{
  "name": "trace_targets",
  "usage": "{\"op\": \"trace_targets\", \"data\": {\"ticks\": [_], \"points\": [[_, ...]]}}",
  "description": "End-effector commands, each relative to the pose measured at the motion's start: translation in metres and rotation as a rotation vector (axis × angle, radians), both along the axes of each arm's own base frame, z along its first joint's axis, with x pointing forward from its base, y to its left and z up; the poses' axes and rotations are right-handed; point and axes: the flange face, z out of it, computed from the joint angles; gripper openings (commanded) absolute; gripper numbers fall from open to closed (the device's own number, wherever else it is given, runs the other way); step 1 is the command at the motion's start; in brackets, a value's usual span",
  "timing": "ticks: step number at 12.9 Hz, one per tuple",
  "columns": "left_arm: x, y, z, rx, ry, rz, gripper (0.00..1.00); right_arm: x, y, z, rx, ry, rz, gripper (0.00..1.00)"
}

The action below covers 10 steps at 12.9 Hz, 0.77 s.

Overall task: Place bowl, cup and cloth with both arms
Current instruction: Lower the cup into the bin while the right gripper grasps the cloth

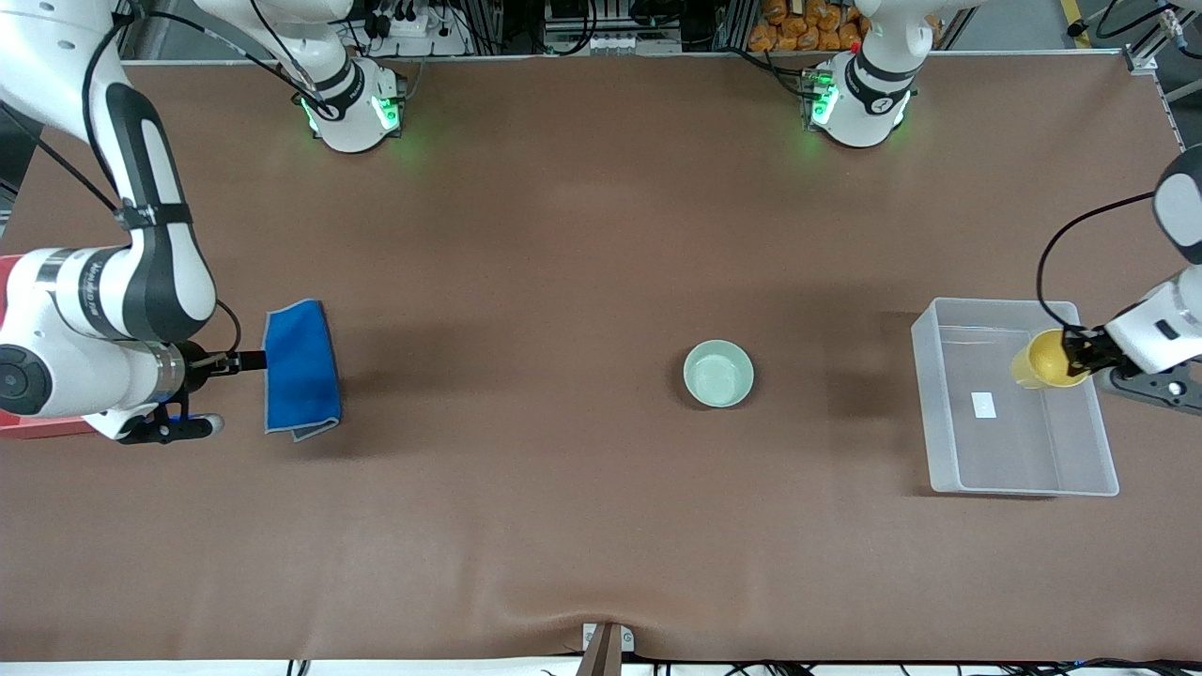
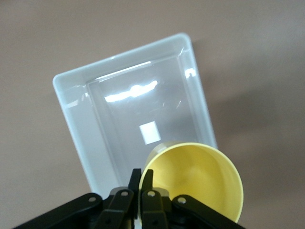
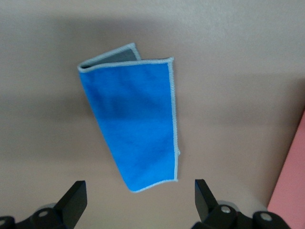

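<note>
Gripping the yellow cup (image 1: 1044, 361) by its rim at the right edge of the front view, the left gripper (image 1: 1080, 355) hangs over the clear plastic bin (image 1: 948, 413), above the bin's upper right corner. In the left wrist view the black fingers (image 2: 135, 180) pinch the cup (image 2: 200, 176) wall at the bottom of the frame, with the bin (image 2: 76, 119) and its small white label (image 2: 150, 132) spread across the middle.

At the left edge of the front view the right gripper (image 1: 252, 361) sits beside the blue cloth (image 1: 300, 368), which lies flat and folded on the brown table (image 1: 563, 263), toward the right arm's end. The right wrist view shows that gripper's fingers (image 3: 75, 199) spread wide at the bottom of the frame, holding nothing, the cloth (image 3: 136, 126) in the centre with a grey corner turned up.

The pale green bowl (image 1: 718, 374) stands upright just right of centre in the front view, well apart from both bin and cloth.

A red tray (image 1: 19, 272) shows at the far left edge, under the right arm.
</note>
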Motion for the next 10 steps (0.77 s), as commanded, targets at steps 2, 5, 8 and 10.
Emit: {"op": "trace_targets", "data": {"ticks": [2,5,8,10], "points": [[-0.006,0.023,-0.018,-0.030,0.039,-0.072,0.00,-0.031,-0.013,-0.044,0.064,0.003,0.064,1.00],[-0.008,0.046,-0.045,-0.043,0.076,-0.095,0.00,-0.047,-0.019,-0.072,0.115,-0.022,0.073,1.00],[-0.008,0.047,-0.078,-0.055,0.100,-0.094,0.00,-0.060,-0.005,-0.086,0.127,-0.060,0.130,1.00],[-0.017,0.059,-0.111,-0.052,0.075,-0.075,0.00,-0.058,-0.015,-0.089,0.152,-0.096,0.220,1.00]]}}
